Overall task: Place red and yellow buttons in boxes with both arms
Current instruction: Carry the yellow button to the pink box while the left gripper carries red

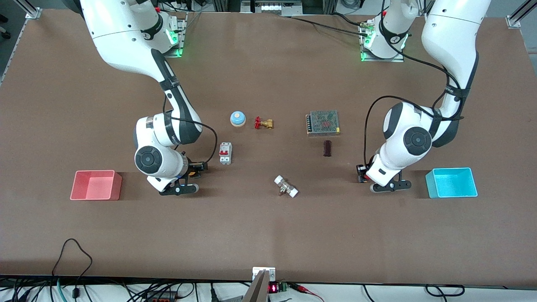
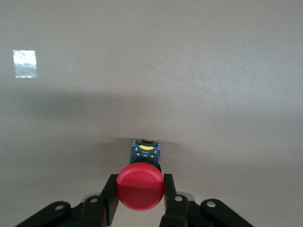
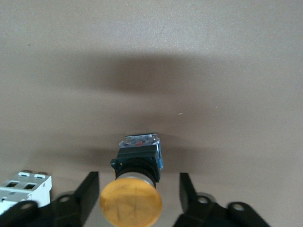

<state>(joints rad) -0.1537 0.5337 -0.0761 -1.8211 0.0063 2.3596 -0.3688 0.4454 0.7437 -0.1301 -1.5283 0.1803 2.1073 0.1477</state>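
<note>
The red button (image 2: 140,185) sits between the fingers (image 2: 110,194) of my left gripper (image 2: 140,183), which press on both sides of its cap, a little above the table. In the front view my left gripper (image 1: 361,173) is beside the cyan box (image 1: 452,183), toward the table's middle, and the wrist hides the button. The yellow button (image 3: 131,201) stands on the table between the spread fingers (image 3: 90,187) of my right gripper (image 3: 138,182), with a gap on each side. In the front view my right gripper (image 1: 196,167) is beside the pink-red box (image 1: 96,185), and a bit of the yellow cap (image 1: 191,172) shows.
A white circuit breaker (image 1: 225,153) stands close to my right gripper and shows in the right wrist view (image 3: 23,185). A blue-domed bell (image 1: 237,118), a brass valve (image 1: 263,123), a grey mesh unit (image 1: 323,122), a dark block (image 1: 327,148) and a white fitting (image 1: 286,186) lie mid-table.
</note>
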